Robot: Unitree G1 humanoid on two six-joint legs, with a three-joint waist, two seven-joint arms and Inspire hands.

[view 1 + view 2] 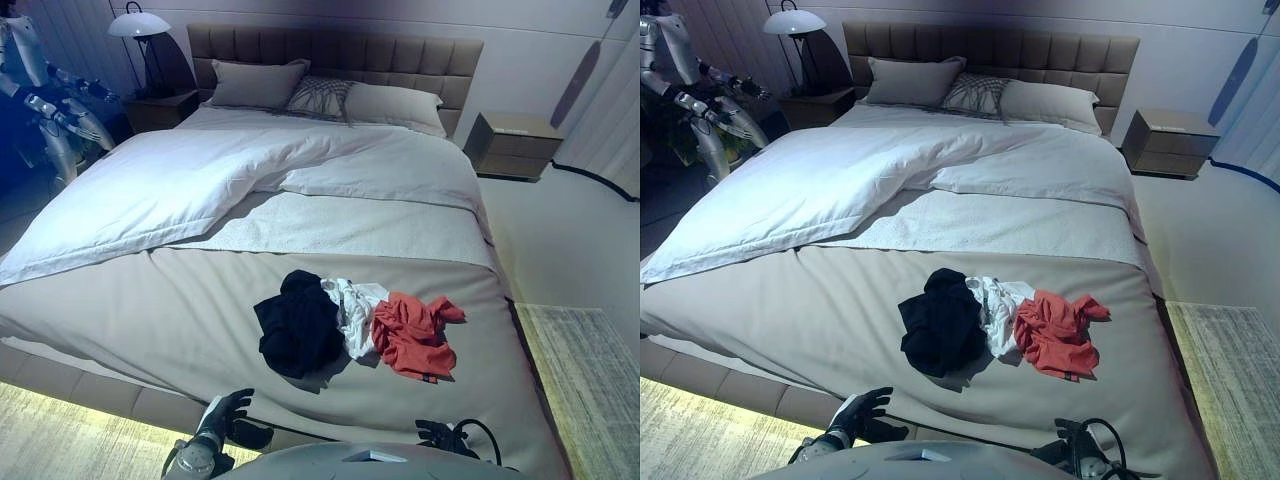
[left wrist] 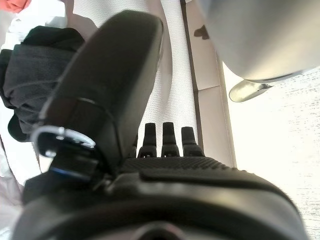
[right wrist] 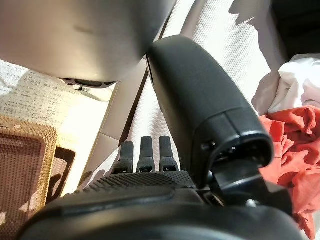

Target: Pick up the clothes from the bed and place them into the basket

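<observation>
A bedroom, with a wide bed (image 1: 180, 310) filling most of it, a padded headboard (image 1: 400, 55) and pillows (image 1: 255, 82) at the far end, a white duvet (image 1: 170, 180) folded back over the upper half, a nightstand (image 1: 512, 145) on each side and a lamp (image 1: 138, 25) in the far corner. From the left eye view the clothes lie in a loose heap on the grey cover near the foot: a black garment (image 1: 298, 325), a white garment (image 1: 352, 310) touching it, and a red garment (image 1: 412, 335) against the white one; nothing has been lifted yet. The left hand (image 1: 222, 415) hangs low by the foot of the bed, fingers loosely spread and empty, and the right hand (image 1: 437, 434) shows only as a dark shape at the bottom edge. The right eye view shows the same heap undisturbed and another robot (image 1: 685, 75) standing beyond the far corner. In the left wrist view the left hand's fingers (image 2: 170, 137) are straight and hold nothing, with the black garment beyond the thumb. In the right wrist view the right hand is likewise relaxed and empty, the red and white garments lying past it, and a brown woven basket (image 3: 22, 170) on the floor beside a rug (image 3: 35, 92). By my reckoning the task has hardly begun: all three pieces remain to be moved.
</observation>
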